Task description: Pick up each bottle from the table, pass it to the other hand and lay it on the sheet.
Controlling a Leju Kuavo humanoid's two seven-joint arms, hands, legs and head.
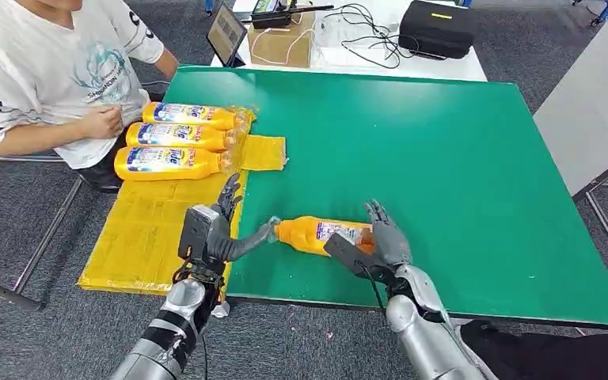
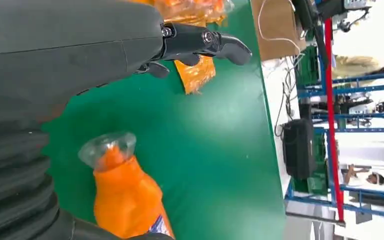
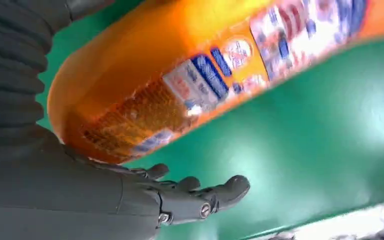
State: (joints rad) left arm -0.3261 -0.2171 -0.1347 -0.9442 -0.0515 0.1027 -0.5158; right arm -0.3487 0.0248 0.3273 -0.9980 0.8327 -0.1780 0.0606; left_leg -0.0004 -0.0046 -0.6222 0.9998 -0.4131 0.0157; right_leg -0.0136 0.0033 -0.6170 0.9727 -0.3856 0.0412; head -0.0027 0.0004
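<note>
An orange bottle (image 1: 317,233) lies level near the green table's (image 1: 459,158) front edge, clear cap toward the yellow sheet (image 1: 142,229). My right hand (image 1: 376,241) is open around its base end, thumb in front and fingers reaching up behind it. In the right wrist view the bottle (image 3: 180,65) rests against the palm while that hand's (image 3: 80,200) fingers (image 3: 205,195) stay stretched out. My left hand (image 1: 214,229) is at the sheet's edge, fingers apart and pointing away, thumb reaching to the cap. The left wrist view shows the cap and neck of the bottle (image 2: 125,195) by that hand (image 2: 105,55).
Three orange bottles (image 1: 176,136) lie side by side at the far end of the sheet, next to a seated person (image 1: 47,71) at the table's left. A laptop, a box, cables and a black case (image 1: 435,28) sit beyond the table. A grey table (image 1: 594,103) stands at right.
</note>
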